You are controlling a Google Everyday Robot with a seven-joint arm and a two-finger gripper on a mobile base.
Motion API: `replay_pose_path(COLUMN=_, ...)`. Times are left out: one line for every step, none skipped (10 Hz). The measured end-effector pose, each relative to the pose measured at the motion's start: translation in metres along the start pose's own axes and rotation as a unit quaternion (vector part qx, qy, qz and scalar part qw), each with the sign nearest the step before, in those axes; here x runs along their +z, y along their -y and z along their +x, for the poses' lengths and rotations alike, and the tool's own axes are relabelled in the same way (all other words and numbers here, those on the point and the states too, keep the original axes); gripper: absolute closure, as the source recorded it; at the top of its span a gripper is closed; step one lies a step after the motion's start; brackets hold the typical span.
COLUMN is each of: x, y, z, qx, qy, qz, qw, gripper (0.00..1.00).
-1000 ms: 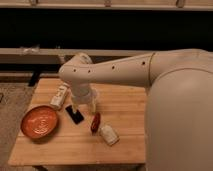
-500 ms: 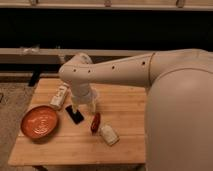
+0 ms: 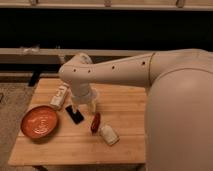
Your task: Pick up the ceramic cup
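My gripper (image 3: pixel 83 104) hangs below the large white arm, well above the middle of the wooden table (image 3: pixel 125 112), just behind the black phone (image 3: pixel 75 115). The ceramic cup is mostly hidden by the wrist. Only a pale sliver (image 3: pixel 93 103) at the gripper's right side may be part of it. I cannot tell whether the gripper touches it.
A white bottle with a label (image 3: pixel 59 96) lies left of the gripper. An orange-red bowl (image 3: pixel 40 121) sits at the front left. A small red object (image 3: pixel 95 122) and a flat white oblong object (image 3: pixel 108 134) lie in front. A dark bench runs behind the table.
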Motion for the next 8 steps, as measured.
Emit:
replay_pose_path(x=0.0, y=0.0, z=0.0, qx=0.0, qy=0.0, qz=0.0, qw=1.0, gripper=0.35)
replay_pose_path(x=0.0, y=0.0, z=0.0, qx=0.0, qy=0.0, qz=0.0, qw=1.0, gripper=0.35)
replay_pose_path(x=0.0, y=0.0, z=0.0, qx=0.001, qy=0.001, qz=0.001, qw=1.0, gripper=0.35)
replay_pose_path(x=0.001, y=0.003, z=0.0, qx=0.007, qy=0.001, qz=0.003, qw=1.0, gripper=0.35)
replay_pose_path(x=0.002, y=0.014, z=-0.004, qx=0.014, qy=0.006, qz=0.005, qw=0.9999, gripper=0.35)
replay_pose_path(x=0.004, y=0.027, z=-0.01, qx=0.021, qy=0.008, qz=0.007, qw=0.9997, gripper=0.35)
replay_pose_path(x=0.011, y=0.045, z=-0.025, qx=0.025, qy=0.012, qz=0.008, qw=0.9996, gripper=0.35)
replay_pose_path(x=0.015, y=0.056, z=-0.037, qx=0.028, qy=0.016, qz=0.008, qw=0.9995, gripper=0.35)
